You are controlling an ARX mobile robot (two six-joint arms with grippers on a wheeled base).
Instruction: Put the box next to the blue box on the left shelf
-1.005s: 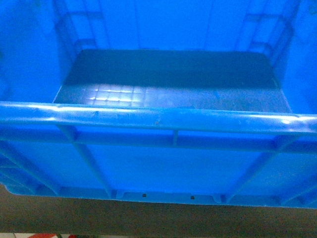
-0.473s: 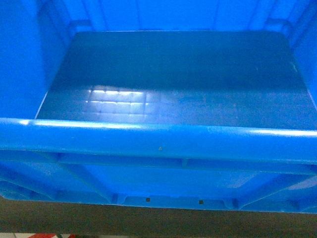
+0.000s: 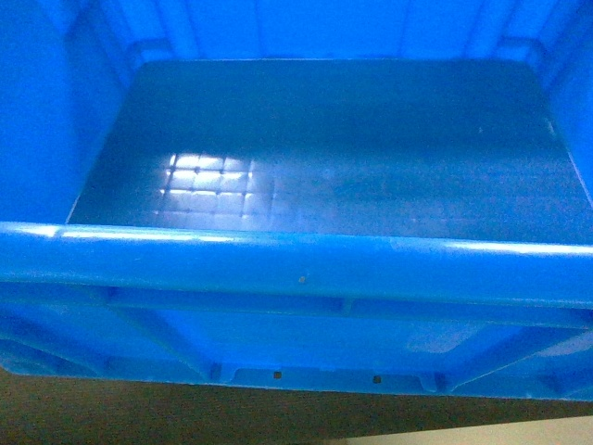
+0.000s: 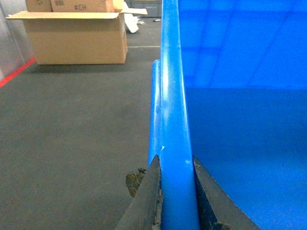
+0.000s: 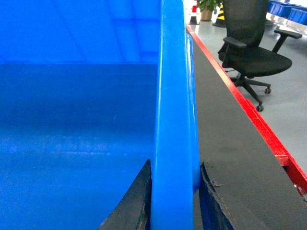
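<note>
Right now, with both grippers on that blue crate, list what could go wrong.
1. The left gripper and right gripper each pinch only the crate's smooth rolled rim, so the crate could slip or tilt if one grip loosens.
2. The crate fills nearly the whole head view, so the shelf and anything ahead are hidden from that camera.
3. A cardboard box and an office chair stand on the floor nearby, so driving blind could bump them.

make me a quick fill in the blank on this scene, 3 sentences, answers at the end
1. The left gripper and right gripper are each clamped on the box's ____.
2. Inside, the box holds ____.
3. In the right wrist view, a black office ____ stands beyond the red floor line.

Missing words: rim; nothing; chair
</note>
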